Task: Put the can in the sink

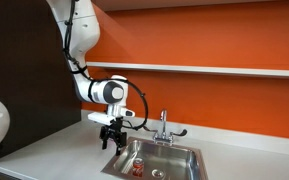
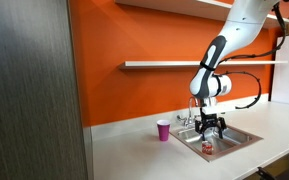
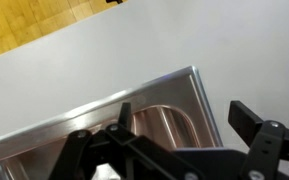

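Observation:
The red can (image 1: 137,168) stands inside the stainless steel sink (image 1: 189,152), near its front left part. It also shows in an exterior view (image 2: 208,149) on the floor of the sink (image 2: 246,137). My gripper (image 1: 112,140) hangs above the sink's edge, a little above the can, open and empty; it also shows in an exterior view (image 2: 212,128). In the wrist view the gripper (image 3: 184,125) has its fingers spread over the sink's rim (image 3: 164,85). The can is hidden there.
A chrome faucet (image 1: 164,125) with side handles stands behind the sink. A pink cup (image 2: 163,130) stands on the white counter (image 2: 134,150) beside the sink. An orange wall with a white shelf (image 2: 174,64) runs behind.

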